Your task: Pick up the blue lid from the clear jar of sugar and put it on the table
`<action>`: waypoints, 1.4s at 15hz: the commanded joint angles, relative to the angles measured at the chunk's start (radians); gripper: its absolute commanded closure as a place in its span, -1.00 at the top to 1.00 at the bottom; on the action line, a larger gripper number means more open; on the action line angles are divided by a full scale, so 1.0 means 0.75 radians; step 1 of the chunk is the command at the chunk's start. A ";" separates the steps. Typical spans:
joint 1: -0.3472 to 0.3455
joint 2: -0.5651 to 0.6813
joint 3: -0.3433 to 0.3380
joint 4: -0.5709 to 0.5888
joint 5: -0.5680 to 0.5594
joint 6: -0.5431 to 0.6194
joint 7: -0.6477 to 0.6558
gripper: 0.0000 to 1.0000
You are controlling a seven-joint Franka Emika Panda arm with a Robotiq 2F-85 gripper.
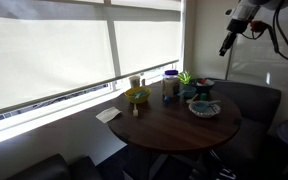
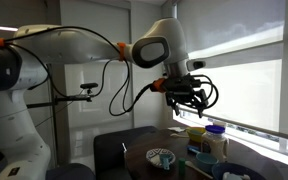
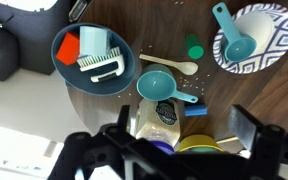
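The clear jar of sugar (image 1: 170, 88) stands upright at the window side of the round dark table (image 1: 174, 128), with the blue lid (image 1: 171, 73) on top of it. The jar (image 2: 215, 145) and lid (image 2: 215, 129) show in both exterior views. In the wrist view the jar (image 3: 162, 115) lies between my fingers, and the lid (image 3: 162, 148) is partly hidden by the gripper body. My gripper (image 1: 227, 45) is open and empty, high above the table and well apart from the jar. It also shows in an exterior view (image 2: 189, 95) and in the wrist view (image 3: 184, 135).
A yellow bowl (image 1: 136, 96), a shorter brownish jar (image 1: 136, 82), a small plant (image 1: 187, 78), a patterned bowl (image 1: 205, 108) and a napkin (image 1: 108, 115) are on the table. The wrist view shows a blue bowl (image 3: 94, 58), a teal measuring cup (image 3: 156, 85) and a white spoon (image 3: 169, 66).
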 commanded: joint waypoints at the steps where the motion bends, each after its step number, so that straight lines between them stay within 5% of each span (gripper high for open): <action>1: -0.037 0.232 0.055 0.311 0.027 -0.127 -0.207 1.00; 2: -0.053 0.262 0.072 0.356 0.038 -0.135 -0.219 1.00; 3: -0.076 0.161 0.099 0.202 0.015 -0.065 -0.149 1.00; 14: -0.100 0.250 0.123 0.322 0.015 -0.099 -0.192 1.00; 17: -0.126 0.480 0.145 0.532 0.145 -0.128 -0.172 1.00; 21: -0.168 0.727 0.238 0.770 0.117 -0.172 -0.135 1.00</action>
